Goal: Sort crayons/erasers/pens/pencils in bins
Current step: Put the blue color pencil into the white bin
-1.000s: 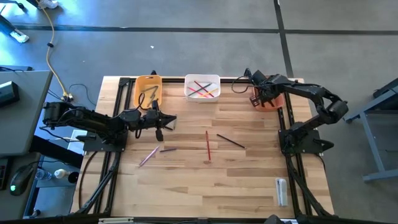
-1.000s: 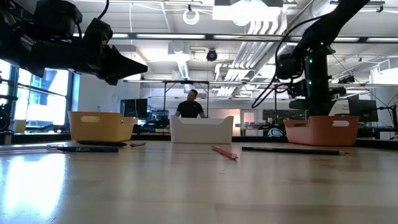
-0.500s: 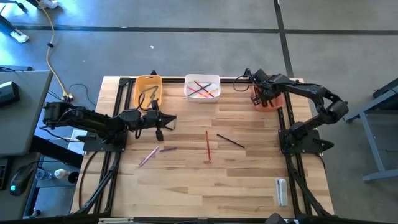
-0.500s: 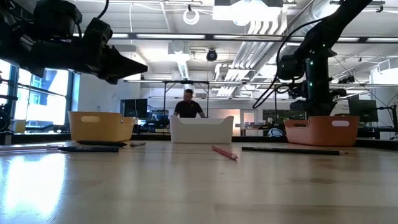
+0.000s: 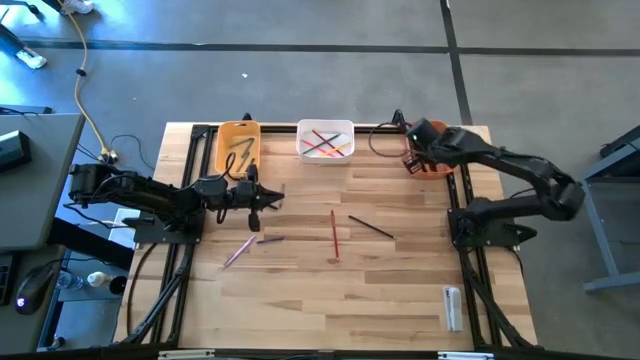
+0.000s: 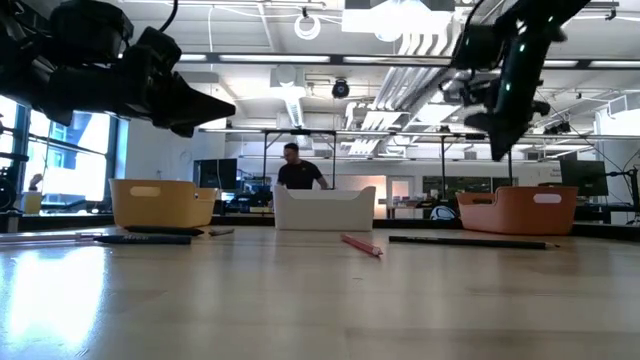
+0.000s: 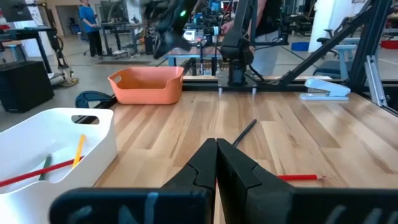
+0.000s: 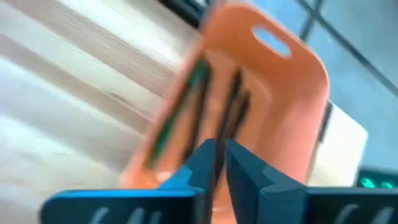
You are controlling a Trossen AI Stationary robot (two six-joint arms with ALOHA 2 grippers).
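Note:
Three bins stand along the far edge: yellow-orange [image 5: 238, 146] holding dark pens, white [image 5: 325, 140] holding coloured pencils, red-orange [image 5: 436, 163] holding dark and green sticks [image 8: 199, 106]. A red pencil [image 5: 334, 233], a black pen [image 5: 371, 227], a pink pencil [image 5: 238, 251] and a short dark stick [image 5: 270, 239] lie flat on the table. My left gripper [image 5: 272, 195] is shut and empty, hovering in front of the yellow-orange bin. My right gripper [image 5: 412, 140] is shut and empty above the red-orange bin [image 6: 517, 209].
A whitish stapler [image 5: 452, 305] lies near the front right corner. A black frame rail [image 5: 465, 215] runs along the table's right side beside the right arm's base. A person [image 6: 296, 172] stands in the room beyond the far edge. Bare wood lies toward the near edge.
My right gripper has risen from just over the red-orange bin to well above it, staying shut.

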